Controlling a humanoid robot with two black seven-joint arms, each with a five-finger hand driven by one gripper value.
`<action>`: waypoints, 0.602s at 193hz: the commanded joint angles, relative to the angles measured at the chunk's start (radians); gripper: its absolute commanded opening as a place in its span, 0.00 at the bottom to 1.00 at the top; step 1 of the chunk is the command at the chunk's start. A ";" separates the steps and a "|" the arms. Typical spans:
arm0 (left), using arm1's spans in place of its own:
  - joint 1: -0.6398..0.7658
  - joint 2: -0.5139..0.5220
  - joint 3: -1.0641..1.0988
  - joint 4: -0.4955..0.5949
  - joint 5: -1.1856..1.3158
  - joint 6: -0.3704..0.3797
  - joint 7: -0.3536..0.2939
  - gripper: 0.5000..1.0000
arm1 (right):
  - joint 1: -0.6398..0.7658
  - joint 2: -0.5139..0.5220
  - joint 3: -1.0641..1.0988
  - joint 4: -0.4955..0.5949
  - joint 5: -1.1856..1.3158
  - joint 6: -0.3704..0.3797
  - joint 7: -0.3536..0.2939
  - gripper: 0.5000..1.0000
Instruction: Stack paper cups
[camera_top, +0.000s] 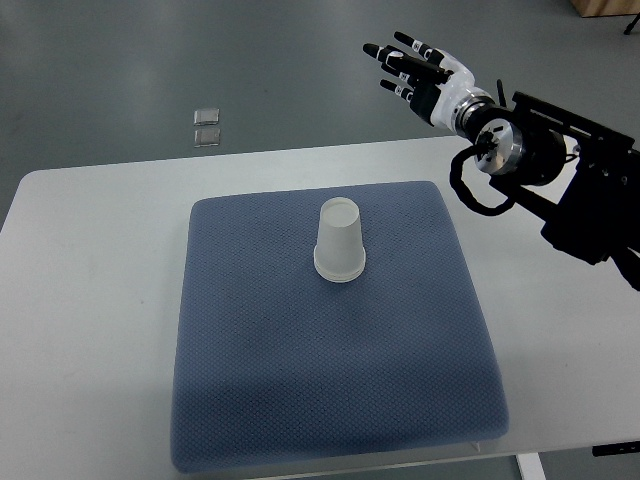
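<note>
A white paper cup (339, 243) stands upside down near the middle of the blue-grey mat (260, 390); whether more than one cup is nested there I cannot tell. My right hand (408, 68) hovers beyond the table's far edge, up and to the right of the cup, fingers spread and holding nothing. Its arm (560, 170) comes in from the right edge. The left arm does not show.
The mat lies on a white table (90, 300). Two small clear packets (207, 127) lie on the grey floor beyond the table's far edge at the left. A brown object (606, 6) shows at the top right corner.
</note>
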 joint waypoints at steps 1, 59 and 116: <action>0.000 0.000 0.000 0.000 0.000 0.000 0.000 1.00 | -0.096 0.006 0.066 -0.017 -0.003 0.123 0.045 0.79; 0.000 0.000 0.000 0.000 0.000 0.000 0.000 1.00 | -0.208 0.048 0.145 -0.185 0.001 0.433 0.081 0.80; 0.000 0.000 0.000 0.000 0.000 0.000 0.000 1.00 | -0.250 0.118 0.195 -0.313 0.001 0.501 0.083 0.86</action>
